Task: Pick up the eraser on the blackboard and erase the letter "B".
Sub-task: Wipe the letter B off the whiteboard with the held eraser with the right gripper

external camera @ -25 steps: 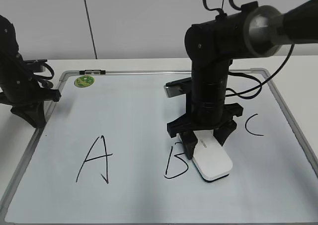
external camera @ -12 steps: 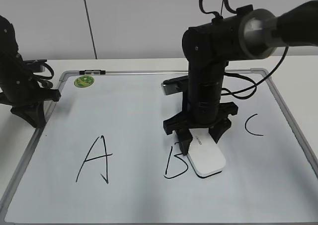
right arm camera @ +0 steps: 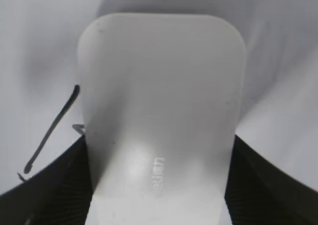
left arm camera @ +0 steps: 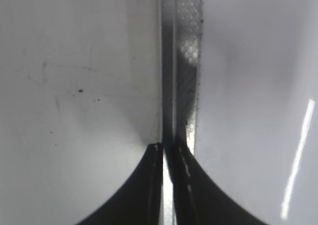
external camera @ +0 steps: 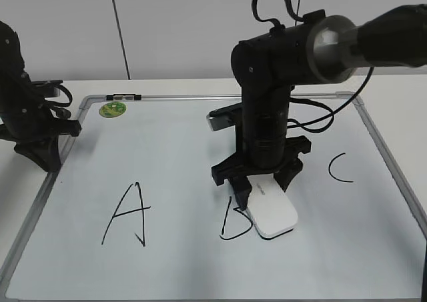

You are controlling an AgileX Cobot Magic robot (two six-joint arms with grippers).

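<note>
My right gripper (external camera: 261,187) is shut on the white eraser (external camera: 271,213) and presses it flat on the blackboard (external camera: 187,135). The eraser covers the right part of the letter "B" (external camera: 235,223); the B's left strokes still show beside it. In the right wrist view the eraser (right arm camera: 160,106) fills the space between the jaws (right arm camera: 158,185), with a black stroke of the B (right arm camera: 54,125) at its left. My left gripper (left arm camera: 168,153) is shut and empty at the board's left frame (left arm camera: 184,61); the exterior view shows it (external camera: 40,157) too.
A black "A" (external camera: 128,213) is drawn on the left of the board and a black "C" (external camera: 340,167) on the right. A round green sticker (external camera: 113,109) sits near the far left corner. A white wall stands behind the table.
My right gripper has slid the eraser to the left across the board, onto the right side of the B. The left arm has not moved.
</note>
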